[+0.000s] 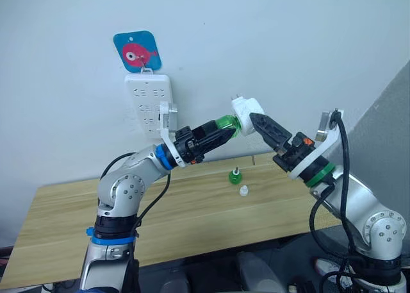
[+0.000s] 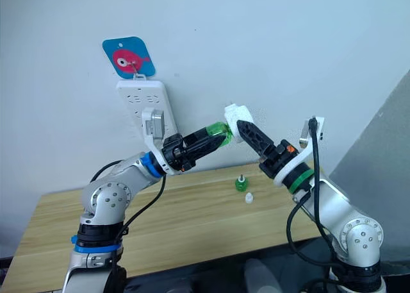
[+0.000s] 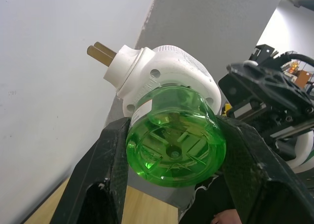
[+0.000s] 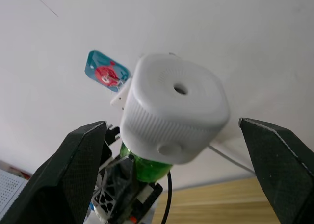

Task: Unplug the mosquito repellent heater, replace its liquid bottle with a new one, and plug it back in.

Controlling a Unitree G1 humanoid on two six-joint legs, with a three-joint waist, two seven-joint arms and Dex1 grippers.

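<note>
- Both arms rise in the foreground of the head views and meet in mid-air above the table, in front of the wall
- Left gripper [image 1: 221, 134]: fingers clamped on a green liquid bottle [image 1: 228, 124]; left wrist view shows the two black fingers [image 3: 110, 160] pressed against either side of the bottle's round translucent base
- Mosquito repellent heater [image 1: 247, 108]: white, rounded body, sits on the far end of the green bottle, held off the table, clear of the power strip; two metal prongs [image 3: 100, 53] stick out toward the wall
- Right gripper [image 1: 256, 120]: reaches to the heater from the other side; right wrist view shows its fingers [image 4: 81, 155] spread wide apart, one on each side of the heater body, neither touching it
- Table [image 1: 77, 209]: light wood planks, long, pushed against the wall
- On the table near its back edge, below the grippers: a second small green bottle [image 1: 236, 175] standing upright, and a small white cap [image 1: 244, 191] just beside it, toward the robot
- Wall: plain white; a white multi-socket power strip [image 1: 147, 100] hangs upright on it, under a blue card with a red fish picture [image 1: 136, 51]
- Grey panel [image 1: 384, 133] stands at the right side of the room, beside the table's end
- Dark floor below the table's front edge
</note>
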